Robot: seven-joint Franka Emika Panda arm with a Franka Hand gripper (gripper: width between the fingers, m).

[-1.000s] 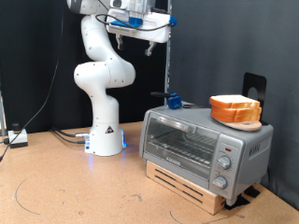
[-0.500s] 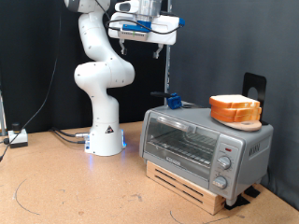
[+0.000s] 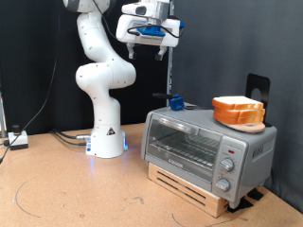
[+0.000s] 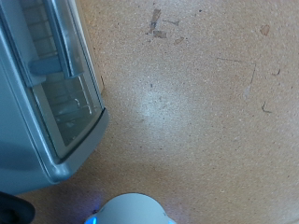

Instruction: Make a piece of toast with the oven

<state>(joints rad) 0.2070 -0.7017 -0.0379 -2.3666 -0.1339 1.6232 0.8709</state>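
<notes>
The tool [image 3: 150,49] hangs high near the exterior view's top, carried by the white arm [image 3: 98,66], well above and toward the exterior view's left of the oven [image 3: 208,148]; its fingers are tiny and dark against the backdrop, but they are wide apart, and nothing shows between them. The oven sits on a wooden riser [image 3: 194,189] on the bench [image 3: 76,194], glass door shut, knobs on its front at the exterior view's right. An orange-brown pile of bread [image 3: 239,112] rests on the oven's top, well apart from the tool. A thin single slice of toast is not discernible. A small blue object [image 3: 175,101] sits at the oven's back corner, too small to identify. The wrist view looks down on the oven's door and handle [image 4: 56,65], cut off at the frame edge, and bare bench; the tool's fingers are not in it.
</notes>
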